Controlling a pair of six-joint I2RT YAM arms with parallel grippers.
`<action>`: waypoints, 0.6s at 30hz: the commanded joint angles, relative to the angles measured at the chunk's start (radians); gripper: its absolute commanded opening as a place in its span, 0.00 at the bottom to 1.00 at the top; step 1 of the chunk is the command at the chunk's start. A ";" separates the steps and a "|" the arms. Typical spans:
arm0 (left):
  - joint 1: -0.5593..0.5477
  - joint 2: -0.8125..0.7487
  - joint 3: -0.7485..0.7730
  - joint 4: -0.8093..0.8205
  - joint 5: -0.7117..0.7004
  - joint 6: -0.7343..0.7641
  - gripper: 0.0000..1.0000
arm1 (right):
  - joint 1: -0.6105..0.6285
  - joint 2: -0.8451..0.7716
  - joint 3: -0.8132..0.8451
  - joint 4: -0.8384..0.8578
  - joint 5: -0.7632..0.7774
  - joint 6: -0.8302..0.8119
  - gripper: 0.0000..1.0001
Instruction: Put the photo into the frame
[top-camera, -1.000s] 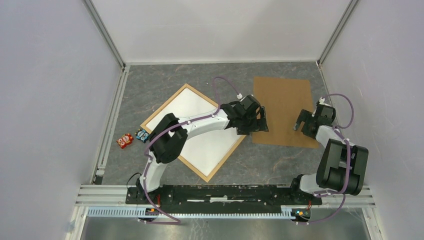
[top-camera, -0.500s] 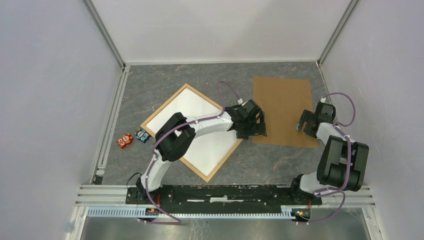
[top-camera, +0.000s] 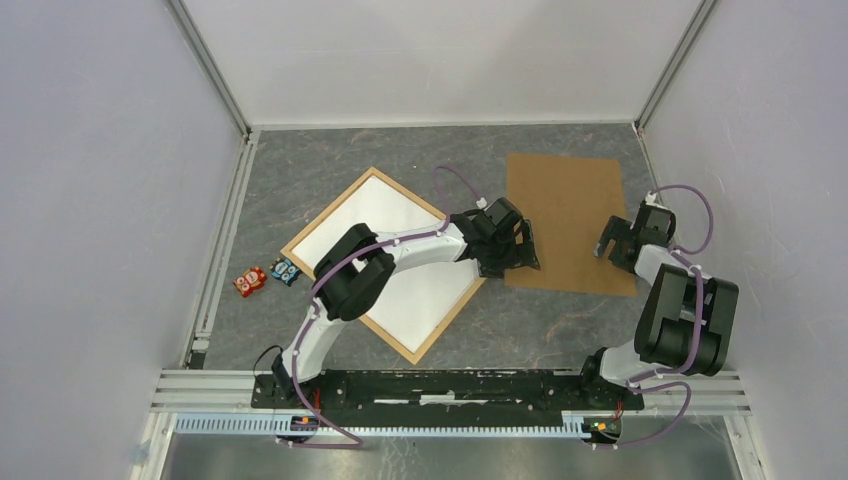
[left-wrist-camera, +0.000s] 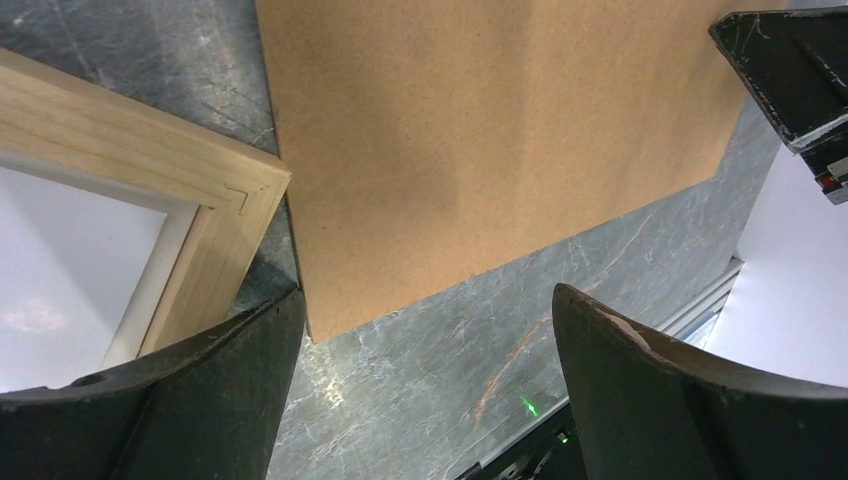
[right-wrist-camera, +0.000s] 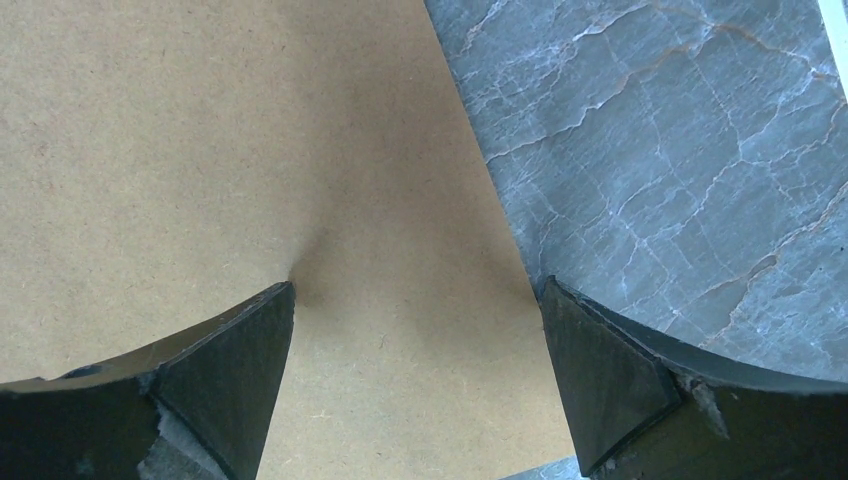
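Brown board (top-camera: 565, 200) lies flat on worktop (top-camera: 300, 160). L fingers (left-wrist-camera: 200, 400) spread wide, empty, over its near-L corner. R fingers (right-wrist-camera: 620, 380) also wide, empty, over its R edge. Frame (top-camera: 326, 213) corner sits just beside board's L edge, w/ a thin gap. Photo (top-camera: 375, 215) lies white back up inside frame. Bare worktop beyond board's far edge.

Pale wooden frame (left-wrist-camera: 130, 145), matt brown backing board (left-wrist-camera: 480, 130), veined grey stone-look tabletop (right-wrist-camera: 680, 150)

You see the right gripper (right-wrist-camera: 415, 288) spread wide above the brown board (right-wrist-camera: 200, 150): one finger (right-wrist-camera: 230, 370) over the board, the other at the board's edge, with grey veined tabletop (right-wrist-camera: 680, 150) beyond it.
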 joint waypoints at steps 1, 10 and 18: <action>0.006 0.033 -0.004 0.029 0.023 -0.027 1.00 | -0.016 0.025 -0.033 -0.013 -0.016 -0.002 0.98; 0.045 0.038 -0.058 0.239 0.235 -0.122 1.00 | -0.032 0.000 -0.111 0.039 -0.210 0.044 0.98; 0.052 -0.022 -0.027 0.347 0.310 -0.175 1.00 | -0.034 -0.010 -0.158 0.073 -0.298 0.070 0.98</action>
